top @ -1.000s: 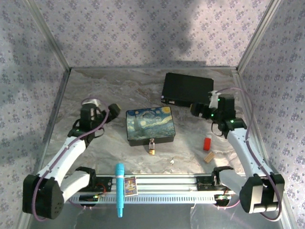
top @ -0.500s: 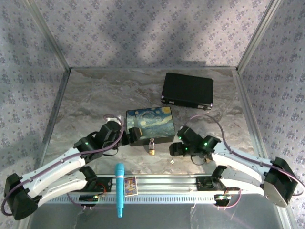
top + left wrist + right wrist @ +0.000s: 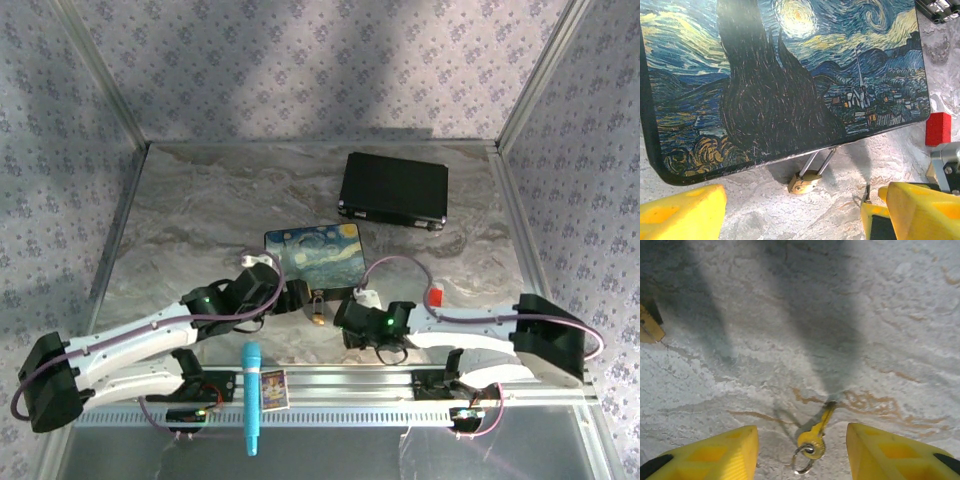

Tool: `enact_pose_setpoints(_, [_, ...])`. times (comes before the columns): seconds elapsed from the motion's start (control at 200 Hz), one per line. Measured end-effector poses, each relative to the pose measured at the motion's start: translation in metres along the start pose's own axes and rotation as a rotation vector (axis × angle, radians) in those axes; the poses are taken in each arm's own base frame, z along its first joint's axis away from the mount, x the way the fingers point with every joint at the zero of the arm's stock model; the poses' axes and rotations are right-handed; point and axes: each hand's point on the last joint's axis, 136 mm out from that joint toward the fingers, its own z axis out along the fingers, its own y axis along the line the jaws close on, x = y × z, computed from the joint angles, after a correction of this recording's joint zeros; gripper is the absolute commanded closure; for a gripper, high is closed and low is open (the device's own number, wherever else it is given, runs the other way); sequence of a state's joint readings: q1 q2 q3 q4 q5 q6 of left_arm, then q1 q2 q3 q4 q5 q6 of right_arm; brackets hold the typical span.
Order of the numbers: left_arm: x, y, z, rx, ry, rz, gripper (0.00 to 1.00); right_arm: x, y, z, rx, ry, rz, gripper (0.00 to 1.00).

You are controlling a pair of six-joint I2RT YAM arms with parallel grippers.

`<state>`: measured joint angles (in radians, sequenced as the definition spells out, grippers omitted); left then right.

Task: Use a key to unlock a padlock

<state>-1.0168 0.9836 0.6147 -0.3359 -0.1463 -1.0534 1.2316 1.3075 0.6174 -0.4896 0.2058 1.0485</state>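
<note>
The step in hand appears to be the pick-up of the key (image 3: 816, 432). It lies flat on the desk (image 3: 880, 310) with its ring toward the right hand (image 3: 800, 432), whose yellow fingers stand apart on either side of it, touching neither side. The left hand (image 3: 800, 215) is spread wide just short of the padlock (image 3: 805, 181). The brass body rests on the desk, and its shackle runs up to the near edge of the Starry Night box (image 3: 790, 75). Next, I judge, the right hand must pinch the key's flat head squarely so the blade sticks out. The left hand must steady the lock body with its keyhole exposed, which is fiddly given how thin both are. The desk is grey marbled stone-look sheet. A red block (image 3: 435, 296) and a black case (image 3: 393, 188) sit further off, and a teal marker (image 3: 251, 395) lies across the front rail. Purple floral-patterned walls (image 3: 300, 70) close the space in.
</note>
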Motion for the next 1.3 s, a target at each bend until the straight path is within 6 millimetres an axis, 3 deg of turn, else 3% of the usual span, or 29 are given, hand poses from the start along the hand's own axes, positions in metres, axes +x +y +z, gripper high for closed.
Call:
enact_pose_setpoints(0.265, [0.000,-0.005,0.002,0.004,-0.005,-0.001,0.16,0.012,0.002,0.007,0.090,0.007,-0.015,0.57])
enact_pose_setpoints(0.51, [-0.003,-0.006,0.003,0.004,-0.018,-0.003,0.16,0.011,-0.005,0.008,0.096,0.002,0.027,0.73])
enact_pose_setpoints(0.615, [-0.002,-0.005,0.004,-0.003,-0.015,-0.001,0.16,0.011,-0.009,0.008,0.081,0.000,0.049,0.85])
enact_pose_setpoints(0.889, [0.000,-0.003,0.008,-0.018,-0.009,0.001,0.16,0.007,-0.009,0.004,-0.022,-0.023,0.102,0.95])
enact_pose_setpoints(0.984, [0.000,-0.003,0.010,-0.020,-0.008,0.006,0.20,0.005,-0.011,0.002,-0.070,-0.020,0.111,0.98])
enact_pose_setpoints(1.159, [-0.011,-0.034,0.010,0.121,-0.054,0.023,0.33,-0.003,-0.014,-0.013,-0.193,-0.025,0.048,0.98])
enact_pose_setpoints(1.299, [-0.012,-0.059,0.011,0.246,-0.057,0.041,0.36,-0.029,-0.007,-0.039,-0.361,-0.089,0.008,0.99])
